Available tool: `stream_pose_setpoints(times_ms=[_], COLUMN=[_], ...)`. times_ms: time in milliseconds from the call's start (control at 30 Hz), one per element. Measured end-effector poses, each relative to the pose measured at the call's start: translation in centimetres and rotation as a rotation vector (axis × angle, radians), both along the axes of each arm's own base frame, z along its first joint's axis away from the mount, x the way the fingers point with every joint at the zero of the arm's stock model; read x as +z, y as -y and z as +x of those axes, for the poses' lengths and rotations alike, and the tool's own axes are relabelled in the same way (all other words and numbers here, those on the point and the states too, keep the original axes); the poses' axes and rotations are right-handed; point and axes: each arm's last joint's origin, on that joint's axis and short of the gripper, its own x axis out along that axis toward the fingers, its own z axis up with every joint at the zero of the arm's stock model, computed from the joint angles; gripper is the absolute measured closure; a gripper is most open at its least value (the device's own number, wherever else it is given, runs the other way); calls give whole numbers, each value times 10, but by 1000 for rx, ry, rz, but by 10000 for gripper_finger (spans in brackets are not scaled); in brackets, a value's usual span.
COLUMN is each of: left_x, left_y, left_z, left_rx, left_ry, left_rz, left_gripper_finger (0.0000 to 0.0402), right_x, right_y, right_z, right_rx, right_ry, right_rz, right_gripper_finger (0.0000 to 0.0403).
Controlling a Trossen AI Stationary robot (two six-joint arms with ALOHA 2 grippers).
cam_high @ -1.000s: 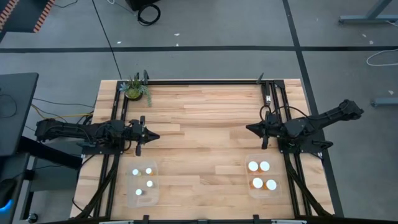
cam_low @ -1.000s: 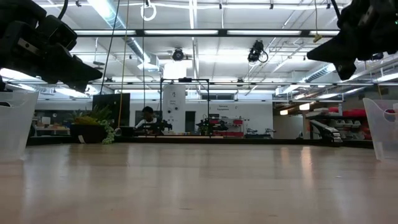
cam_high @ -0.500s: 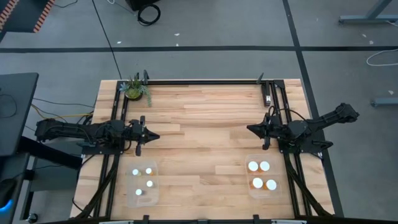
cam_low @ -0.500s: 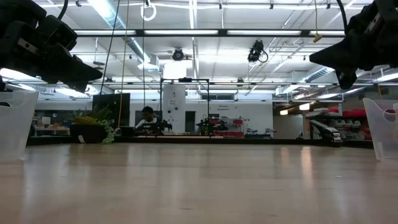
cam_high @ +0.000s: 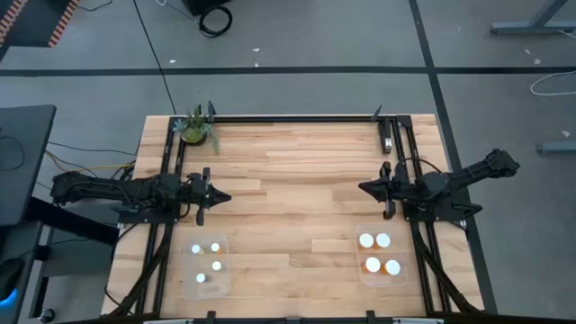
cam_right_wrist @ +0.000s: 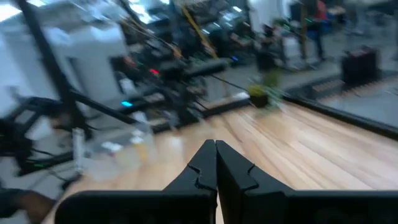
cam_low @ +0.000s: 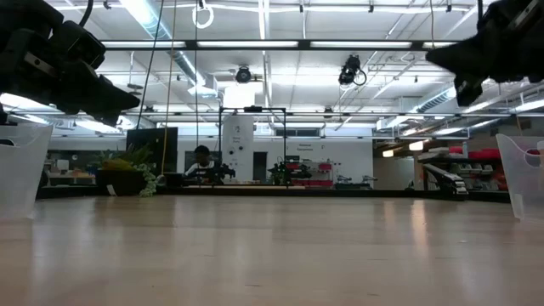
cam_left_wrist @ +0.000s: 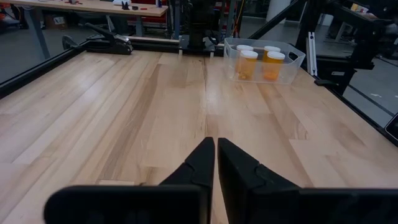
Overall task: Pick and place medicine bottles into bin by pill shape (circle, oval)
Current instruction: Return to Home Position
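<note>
Fingers of the left gripper (cam_high: 223,197) are pressed together with nothing held between them, as is seen plainly in its own wrist view (cam_left_wrist: 215,147), and the gripper is held above the wooden table (cam_high: 288,180), pointed across it toward the right gripper (cam_high: 364,187). That gripper is likewise closed on nothing, its two dark fingers meeting at the tips in the right wrist view (cam_right_wrist: 215,147), and it is pointed back at the left one, the two being kept well apart. Four small bottles (cam_high: 215,265) with white caps are found upright in the left bin (cam_high: 188,263), a clear tub set on the table just to the side of the left gripper. Four orange bottles (cam_high: 373,265), larger and also white-capped, are gathered in the right bin (cam_high: 360,256), set just to the side of the right gripper; from the left gripper this bin is seen far ahead across the table (cam_left_wrist: 296,60). A potted plant (cam_high: 195,129) is placed at the table's far corner, on the other side of the left gripper from its bin. A person (cam_low: 202,158) is seen in the room beyond the table.
</note>
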Motion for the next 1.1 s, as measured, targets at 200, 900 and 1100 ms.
stream_pose_setpoints(times_ms=[200, 900, 1100], left_x=[0, 0, 0], left_y=[0, 0, 0], left_z=[0, 0, 0], left_rx=[0, 0, 0], left_ry=[0, 1, 0], left_rz=[0, 0, 0], left_gripper_finger=[366, 366, 375], right_x=[15, -5, -18], right_y=[-2, 3, 4], right_z=[-2, 6, 6], right_rx=[108, 97, 45], right_ry=[152, -10, -146], right_rz=[-63, -144, -167], right_gripper_finger=[396, 396, 396])
